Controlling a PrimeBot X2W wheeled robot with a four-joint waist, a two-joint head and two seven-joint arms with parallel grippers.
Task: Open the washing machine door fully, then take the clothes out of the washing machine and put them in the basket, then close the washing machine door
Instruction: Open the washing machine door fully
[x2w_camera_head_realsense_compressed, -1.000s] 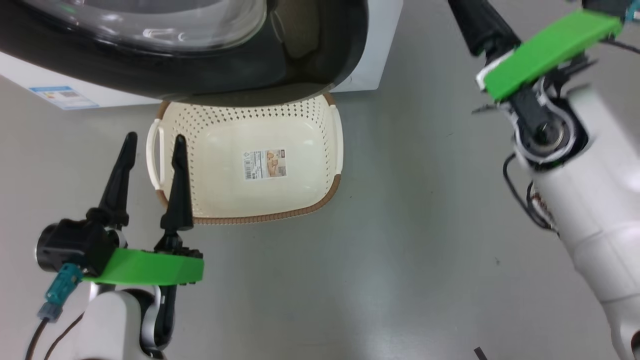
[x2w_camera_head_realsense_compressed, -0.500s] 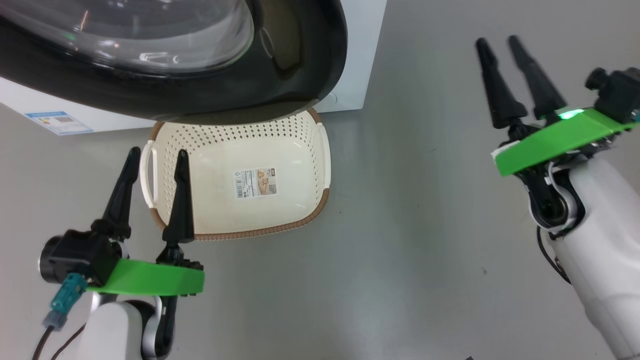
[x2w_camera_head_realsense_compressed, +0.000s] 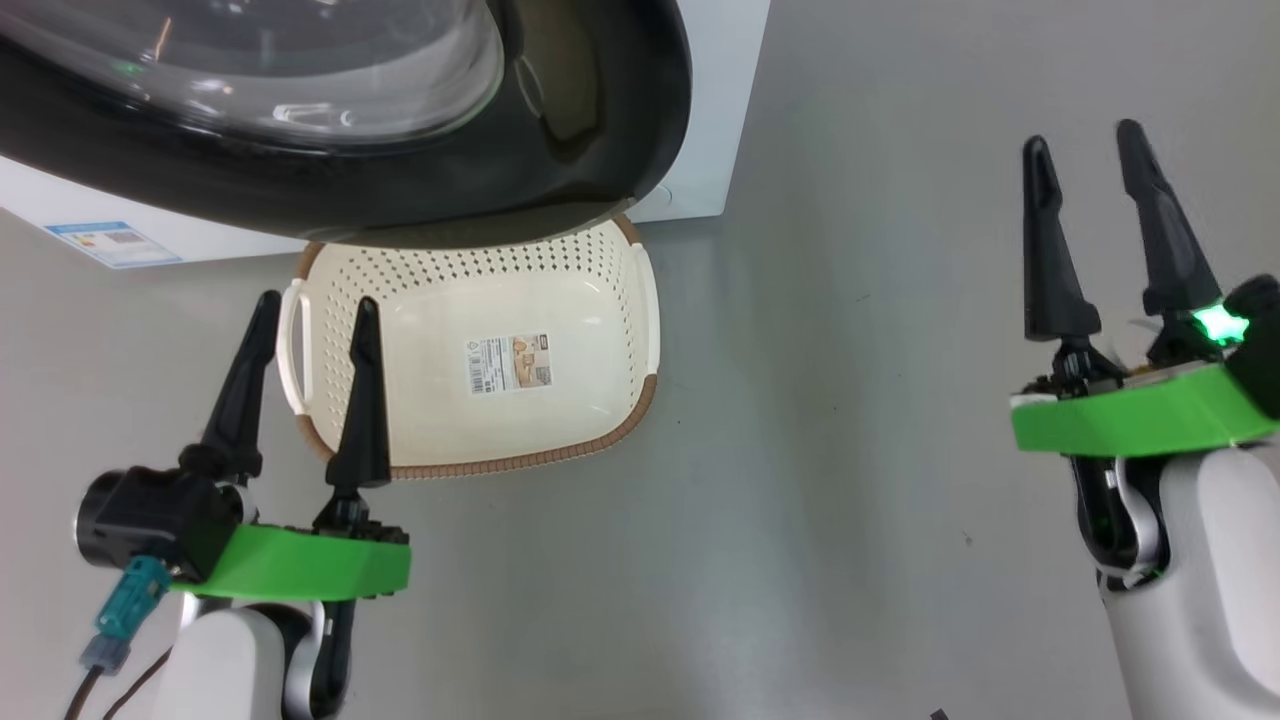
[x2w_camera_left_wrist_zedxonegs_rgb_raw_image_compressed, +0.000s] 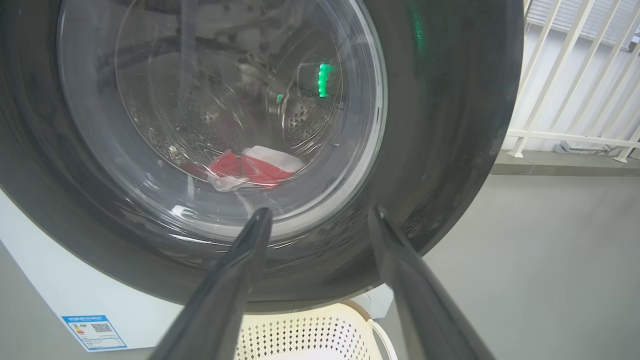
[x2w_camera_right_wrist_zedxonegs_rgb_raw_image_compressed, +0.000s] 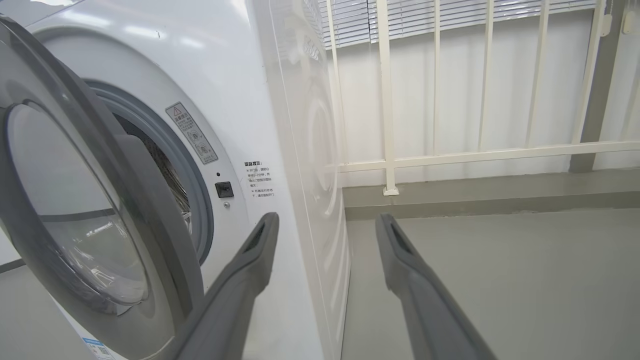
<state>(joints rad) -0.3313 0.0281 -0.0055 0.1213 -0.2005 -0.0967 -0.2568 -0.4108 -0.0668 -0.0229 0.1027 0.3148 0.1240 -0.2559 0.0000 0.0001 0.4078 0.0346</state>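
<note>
door: the door (x2w_camera_head_realsense_compressed: 340, 110) stands ajar, with a gap between it and the front of the washer (x2w_camera_right_wrist_zedxonegs_rgb_raw_image_compressed: 225, 75); i judge it not yet fully open.
clothes: the clothes (x2w_camera_left_wrist_zedxonegs_rgb_raw_image_compressed: 250, 169) lie low in the drum, seen through the door glass.
basket: the basket (x2w_camera_head_realsense_compressed: 560, 400) sits on the floor (x2w_camera_head_realsense_compressed: 850, 500) in front of the washer, nothing in it, its far end under the door's lower rim.
left claw: the left claw (x2w_camera_head_realsense_compressed: 316, 300) has its fingers spread and holds nothing, above the basket's left handle.
right claw: the right claw (x2w_camera_head_realsense_compressed: 1082, 133) is also spread and empty, well clear to the right of the door.
risk, door: the glossy rim could let a finger slip, and the door may drift back.
risk, reach: through a half-open door, an arm could catch on the rim.
risk, drop: the door overhangs the basket, so clothes let go too early may land on the floor.
risk, basket: a low sweep of the left claw could push the light basket aside.
</note>
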